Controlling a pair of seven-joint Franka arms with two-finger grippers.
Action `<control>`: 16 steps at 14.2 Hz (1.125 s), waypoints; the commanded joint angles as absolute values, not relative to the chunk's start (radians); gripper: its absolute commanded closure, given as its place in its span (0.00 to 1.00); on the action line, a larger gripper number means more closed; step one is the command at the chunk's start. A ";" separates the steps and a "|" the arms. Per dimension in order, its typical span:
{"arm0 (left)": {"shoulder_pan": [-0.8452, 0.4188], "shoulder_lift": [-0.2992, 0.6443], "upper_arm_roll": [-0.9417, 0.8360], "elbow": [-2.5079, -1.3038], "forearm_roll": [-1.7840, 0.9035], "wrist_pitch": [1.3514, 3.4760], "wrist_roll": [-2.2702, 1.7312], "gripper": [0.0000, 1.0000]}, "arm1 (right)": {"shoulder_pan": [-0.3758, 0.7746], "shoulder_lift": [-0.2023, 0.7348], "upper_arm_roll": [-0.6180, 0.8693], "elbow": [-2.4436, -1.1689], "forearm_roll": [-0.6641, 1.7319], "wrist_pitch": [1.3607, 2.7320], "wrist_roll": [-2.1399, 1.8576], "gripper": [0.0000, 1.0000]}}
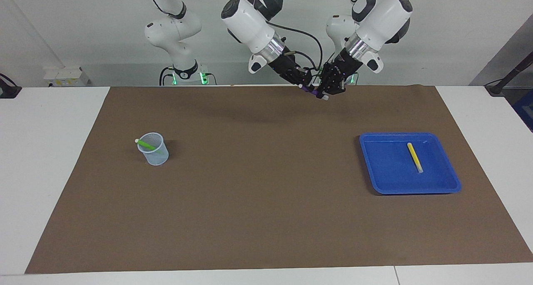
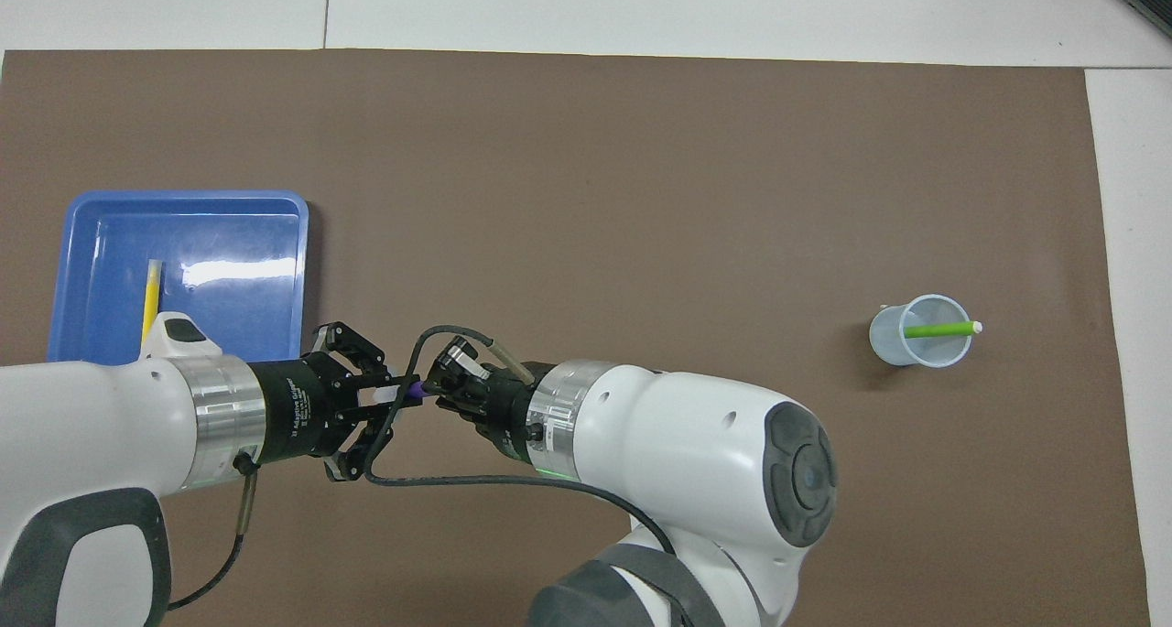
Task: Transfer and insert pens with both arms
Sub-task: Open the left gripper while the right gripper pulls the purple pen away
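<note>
Both pincers meet in the air over the brown mat (image 1: 266,218), tip to tip, with the purple pen (image 1: 310,90) bridging them. The left pincer (image 1: 324,94) is clamped on the pen's pale whitish end, and the right pincer (image 1: 304,87) is closed on its purple barrel, so the pen is gripped from both sides at once. In the overhead view the left pincer (image 2: 392,394) holds the white end while the right pincer (image 2: 438,388) sits just beside it, only a short purple stretch (image 2: 418,391) showing between them.

Out from the left pincer, toward the left arm's end of the bench (image 1: 50,122), the blue tray (image 1: 452,181) lies flat on the mat with the yellow pen (image 1: 414,156) in it. Well apart from the right pincer, toward the right arm's end, the translucent cup (image 1: 155,151) stands upright with the green pen (image 1: 146,144) leaning inside, its pale end poking over the rim.
</note>
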State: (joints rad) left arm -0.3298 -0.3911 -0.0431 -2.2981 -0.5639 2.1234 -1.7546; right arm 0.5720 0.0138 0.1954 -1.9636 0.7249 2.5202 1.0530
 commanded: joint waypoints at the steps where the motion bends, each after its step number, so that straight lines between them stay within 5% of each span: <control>1: -0.342 -0.425 -0.031 -2.327 -0.578 2.132 -1.750 0.71 | 0.555 0.008 0.193 -1.977 0.746 2.533 1.005 0.98; 10: -0.322 -0.434 -0.026 -2.329 -0.577 2.056 -1.593 0.69 | 0.390 -0.024 0.187 -1.964 0.593 2.139 0.585 0.99; 16: -0.120 -0.463 -0.025 -2.327 -0.558 1.817 -1.032 0.69 | 0.191 -0.112 0.186 -1.957 0.278 1.742 0.018 0.99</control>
